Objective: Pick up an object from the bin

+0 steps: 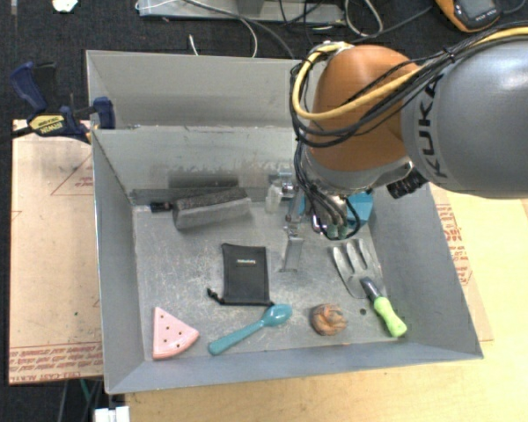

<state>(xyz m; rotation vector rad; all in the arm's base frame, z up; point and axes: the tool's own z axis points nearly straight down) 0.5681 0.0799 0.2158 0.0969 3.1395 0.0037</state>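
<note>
KUKA arm (480, 117) reaches into the grey bin (114, 236) from the right. Its grey link crosses the far-right rim. The orange wrist cover (356, 104), looped w/ black and yellow cables (312, 86), is turned down over the bin's centre-right. Below the cover the tool points straight down, w/ the jaws hanging low over bare floor between a black pouch (245, 273) on the left and a green-handled fork (367, 281) on the right. Can't tell whether the jaws are open or shut; nothing visible in their grip. The pouch lies flat at mid-bin, its far-right corner just beside the jaws but apart from them. The fork lies near right, tines toward the arm, handle toward the near wall. Along the near edge, l. to r.: a pink wedge (172, 332), a teal spoon (249, 327) w/ its bowl just near of the pouch, and a brown lump (328, 319). A grey block (209, 209) sits far left by the back wall, well apart from the jaws.
</note>
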